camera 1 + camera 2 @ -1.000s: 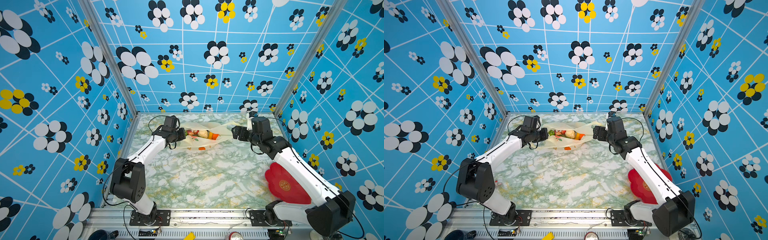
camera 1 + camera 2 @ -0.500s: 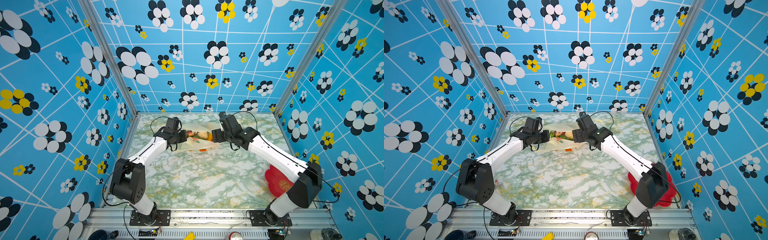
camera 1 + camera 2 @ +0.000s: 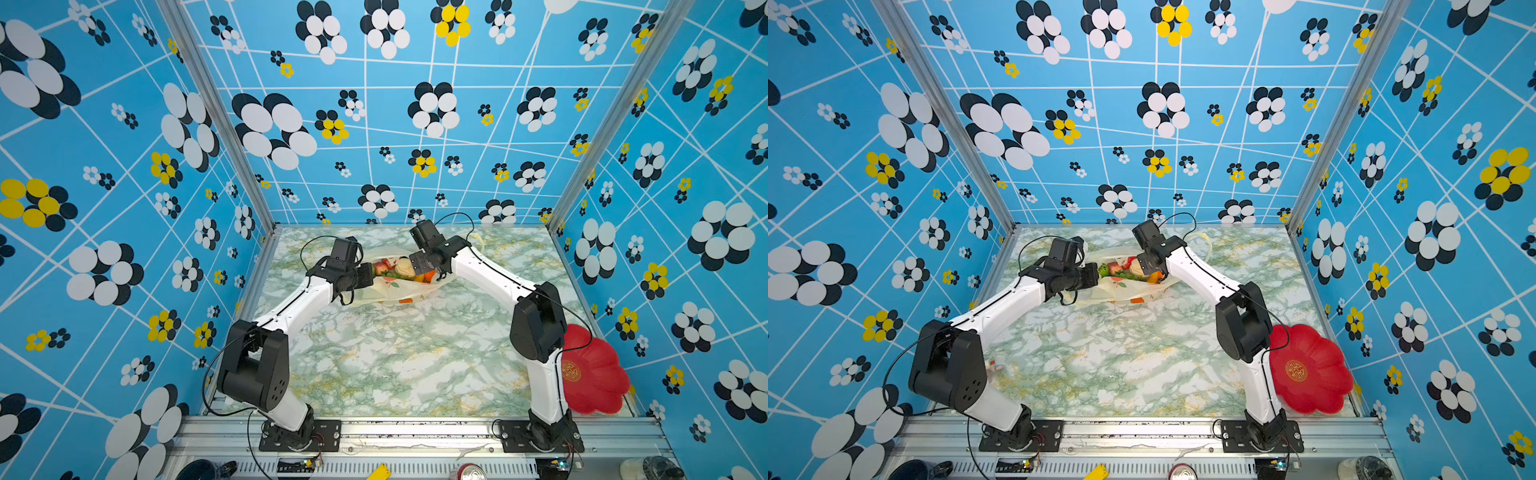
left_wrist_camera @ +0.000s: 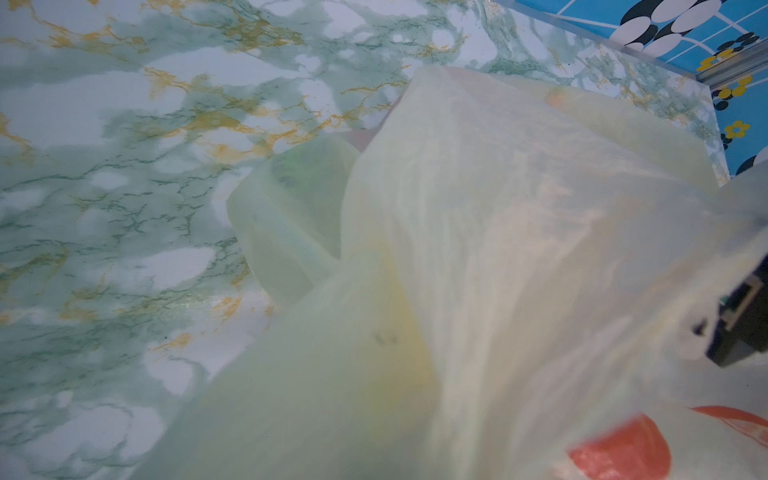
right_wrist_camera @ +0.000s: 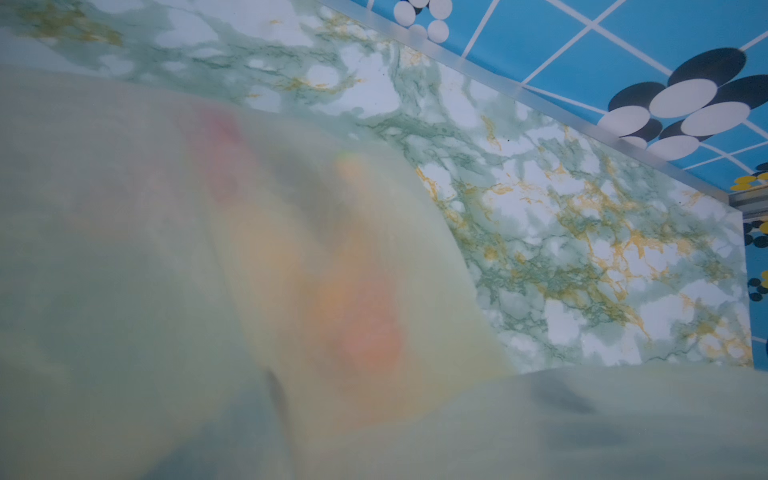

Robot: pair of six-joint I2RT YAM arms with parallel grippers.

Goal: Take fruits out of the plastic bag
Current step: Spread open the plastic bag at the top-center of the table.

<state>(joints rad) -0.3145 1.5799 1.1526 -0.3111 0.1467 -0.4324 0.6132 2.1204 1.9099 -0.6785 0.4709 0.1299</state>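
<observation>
In both top views, found the plastic bag (image 3: pixel 390 293) lying at the far end of the worktop (image 3: pixel 395 365), the fruits (image 3: pixel 395 269) heaped in its raised mouth. Noted the left pincer (image 3: pixel 370 274) pressed together, seemingly pinching the bag's rim. Noted the right pincer (image 3: pixel 422 268) at the bag's rim, against the film, with no telling whether around anything. Judged a closing grip likely to trap film along with fruit and drag the whole bag.

In the left wrist view, made out only the plastic bag (image 4: pixel 478 249) gathered close over the worktop: thin, apt to slip or tear.

In the right wrist view, saw the plastic bag (image 5: pixel 208 270) veiling blurred orange and red patches; feared a blind grasp.
</observation>
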